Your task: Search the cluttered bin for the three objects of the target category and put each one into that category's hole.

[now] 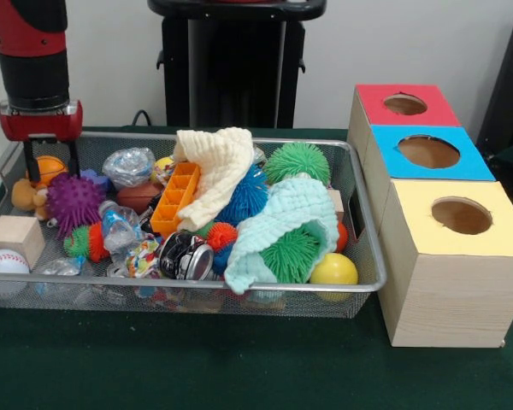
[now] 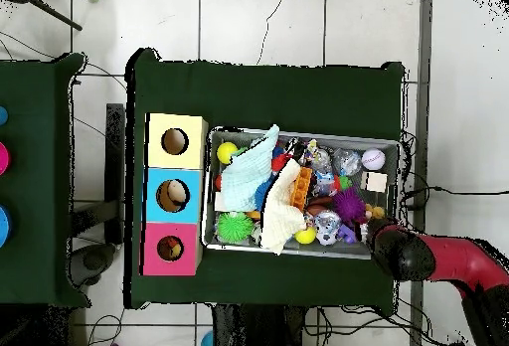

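Counter (image 1: 239, 367) – green cloth, carries all.
Bin (image 1: 372, 256) – 1, silver mesh, centre of counter, heaped full.
Wooden boxes – 3, in a row just beside bin: yellow-faced box (image 1: 453, 256), blue-faced box (image 1: 427, 158), red-faced box (image 1: 406, 107).
Hole (image 1: 404, 104) – round, in red face, farthest box from the front camera; overhead view seems to show sth. inside, can't tell what.
Arm (image 1: 34, 60) – red/black, above the bin end opposite the boxes.
Gripper (image 1: 50, 162) – prongs fully open, empty, over an orange ball (image 1: 50, 168).
Cloths – 2: cream cloth (image 1: 218, 171), mint cloth (image 1: 282, 226).
Green spiky balls – 2 visible; purple spiky ball (image 1: 73, 202) – 1; baseball (image 1: 2, 263) – 1; wood blocks (image 1: 15, 239) – 2; orange tray (image 1: 174, 198) – 1.
Step, as judged: search/pick phase, nothing in grip. Next calls for descent onto a target item, then carry across the full bin to red box.
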